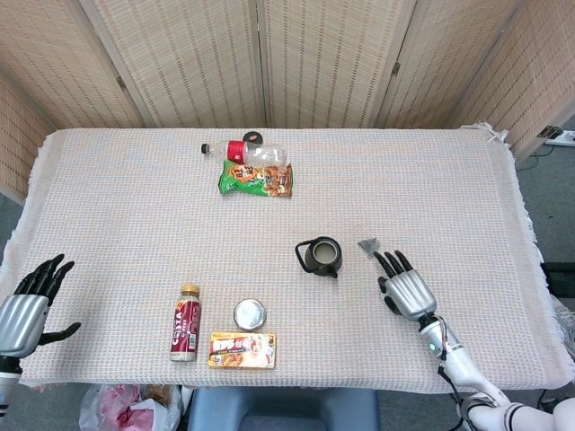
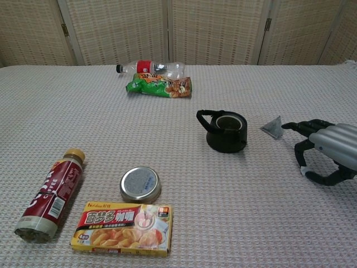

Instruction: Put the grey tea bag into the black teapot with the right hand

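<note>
On the cloth-covered table (image 1: 135,180) the right hand (image 1: 409,290) sits near the right front edge, fingers spread and pointing at the grey tea bag (image 1: 368,244), pinching a small white tag between thumb and finger. Left hand (image 1: 25,305) is at the far left front corner, also spread, nothing in it, well away from everything.

Black teapot (image 1: 320,256) stands lid off, mouth open, just left of the tea bag; the tea bag lies on the cloth between teapot and right fingertips, near them but apart.

Risks, biggest first:
- The right hand could shove the tea bag forward instead of pinching it, since the bag is light and the fingertips come in low and flat.
- The teapot could get knocked or slid if the hand overshoots left, because the bag lies close beside it.
- The teapot mouth is small, so a drop from off-centre could leave the bag on the rim or the cloth.
- A small white tag shows at the right thumb in the chest view.

Coffee bottle (image 1: 185,321), tin (image 1: 249,314) and curry box (image 1: 242,350) at front left are well clear.
</note>
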Controlling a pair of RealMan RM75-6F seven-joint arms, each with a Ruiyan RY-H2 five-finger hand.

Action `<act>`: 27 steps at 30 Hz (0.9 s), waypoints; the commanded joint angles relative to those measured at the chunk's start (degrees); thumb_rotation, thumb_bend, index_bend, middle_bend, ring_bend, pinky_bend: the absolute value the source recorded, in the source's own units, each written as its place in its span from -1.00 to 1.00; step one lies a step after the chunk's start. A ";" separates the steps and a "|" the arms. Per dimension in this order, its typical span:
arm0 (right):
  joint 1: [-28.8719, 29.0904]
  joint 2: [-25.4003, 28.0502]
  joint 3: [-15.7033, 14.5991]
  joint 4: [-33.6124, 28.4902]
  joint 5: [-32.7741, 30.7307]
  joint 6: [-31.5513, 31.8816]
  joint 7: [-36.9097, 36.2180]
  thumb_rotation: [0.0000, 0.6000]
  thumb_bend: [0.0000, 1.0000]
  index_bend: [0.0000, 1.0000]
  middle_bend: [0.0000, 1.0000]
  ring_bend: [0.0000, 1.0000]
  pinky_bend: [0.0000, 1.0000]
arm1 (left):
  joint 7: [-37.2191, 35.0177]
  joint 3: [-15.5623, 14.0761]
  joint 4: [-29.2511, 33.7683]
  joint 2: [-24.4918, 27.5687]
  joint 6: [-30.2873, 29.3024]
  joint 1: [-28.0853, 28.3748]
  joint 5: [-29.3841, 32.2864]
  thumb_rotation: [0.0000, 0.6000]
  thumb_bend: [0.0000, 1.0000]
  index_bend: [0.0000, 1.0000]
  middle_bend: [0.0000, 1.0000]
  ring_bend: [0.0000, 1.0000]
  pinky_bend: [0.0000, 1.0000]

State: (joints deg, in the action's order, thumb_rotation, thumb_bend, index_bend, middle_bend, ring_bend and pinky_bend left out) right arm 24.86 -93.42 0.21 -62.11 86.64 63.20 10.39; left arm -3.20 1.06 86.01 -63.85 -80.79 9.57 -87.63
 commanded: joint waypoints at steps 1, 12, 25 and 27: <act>0.02 -0.27 0.05 0.33 0.13 0.26 -0.20 1.00 -0.32 0.19 -0.91 -1.00 -1.00 | -0.09 -0.07 -0.02 0.01 -0.09 -0.02 -0.17 1.00 -0.61 -1.00 -1.00 -1.00 -0.65; -0.09 -0.66 0.07 0.90 0.50 1.34 -0.74 1.00 -0.28 0.34 -0.81 -1.00 -1.00 | -0.99 -0.20 -0.80 -0.14 -0.57 -0.01 -0.89 1.00 -0.61 -1.00 -1.00 -1.00 -0.64; 0.92 6.80 4.90 -11.46 1.58 8.06 0.64 1.00 -0.26 0.34 -0.80 -1.00 -1.00 | 0.29 -0.09 -0.63 -0.52 -0.15 0.18 -0.48 1.00 -0.61 -1.00 -1.00 -1.00 -0.64; 1.42 8.61 6.11 -14.94 1.38 8.52 1.94 1.00 -0.25 0.34 -0.80 -1.00 -1.00 | 0.52 0.08 -0.58 -0.60 0.25 0.31 0.02 1.00 -0.61 -1.00 -1.00 -1.00 -0.64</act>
State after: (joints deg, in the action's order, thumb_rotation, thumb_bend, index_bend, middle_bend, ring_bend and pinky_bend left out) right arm 25.52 -87.27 4.52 -73.28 88.07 70.60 10.62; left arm -2.75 1.07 85.41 -64.40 -80.64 9.82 -87.72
